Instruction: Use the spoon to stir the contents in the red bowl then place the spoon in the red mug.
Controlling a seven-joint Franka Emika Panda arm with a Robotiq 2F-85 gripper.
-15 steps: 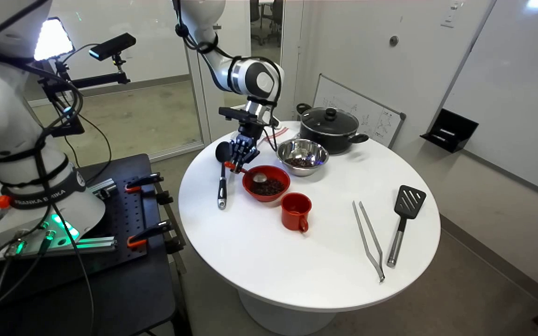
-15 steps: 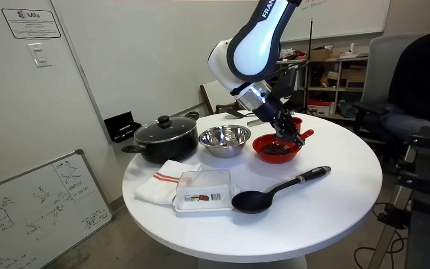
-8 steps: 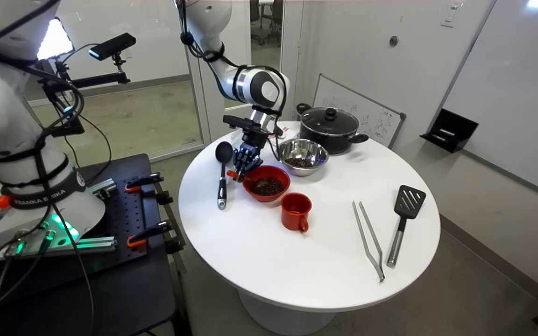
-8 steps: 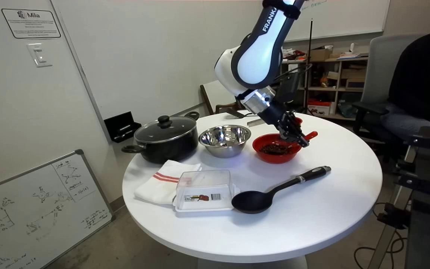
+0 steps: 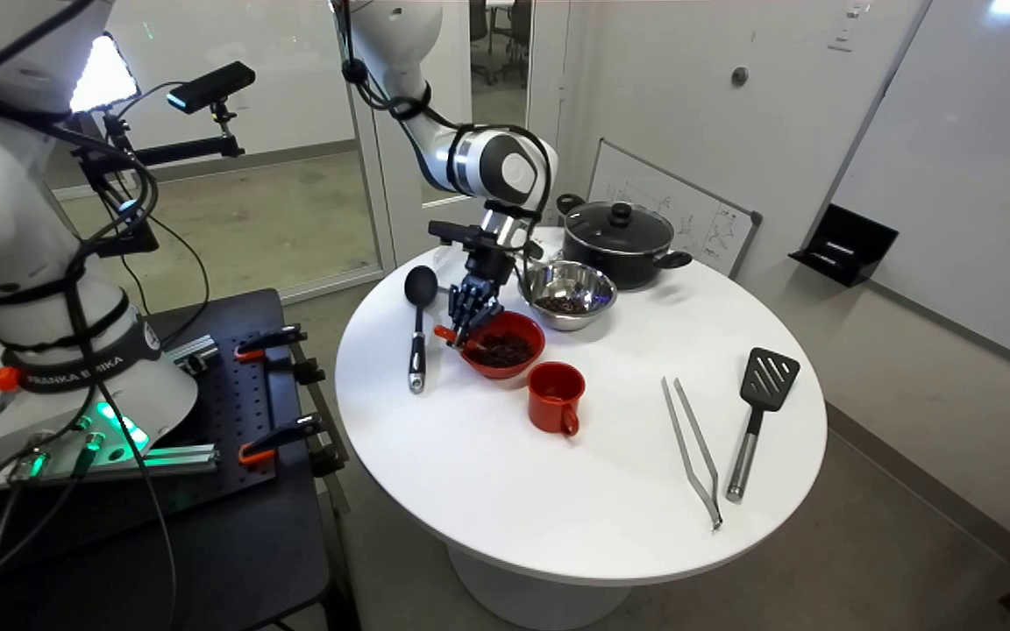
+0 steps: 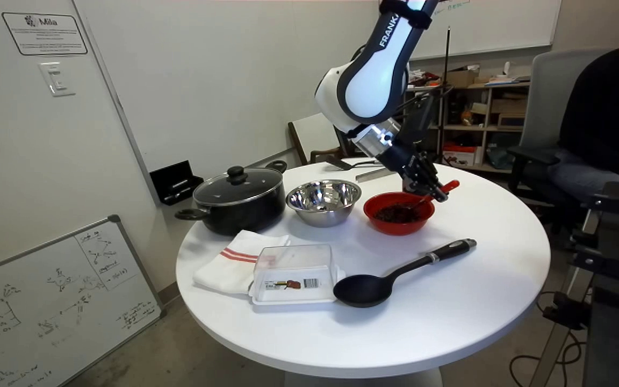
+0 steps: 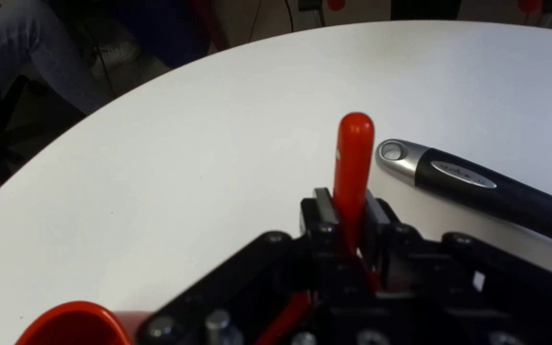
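Progress check. Pick-up: done. The jaws are clenched on the handle of the red-handled spoon (image 7: 354, 158), whose butt end projects past the grip, just right of centre in the wrist view. In an exterior view the shaft slants down and left into the red bowl (image 6: 398, 229), right of centre in the frame. Spoon head cannot be made out; presumably it is sunk in the dark contents (image 5: 502, 353).

Stirring: judged to be the step in hand. How well mixed the contents are, a single moment does not tell. (A black spoon (image 6: 366, 290) lies in the lower middle of the frame, free of the jaws; I do not take it for the task's spoon.)

Left to do: complete the stir, lift the spoon clear, place it in the red mug (image 5: 555, 403), which stands upright on the tabletop (image 5: 470, 464), below centre, near the bowl. Estimate: roughly midway, placing not begun.
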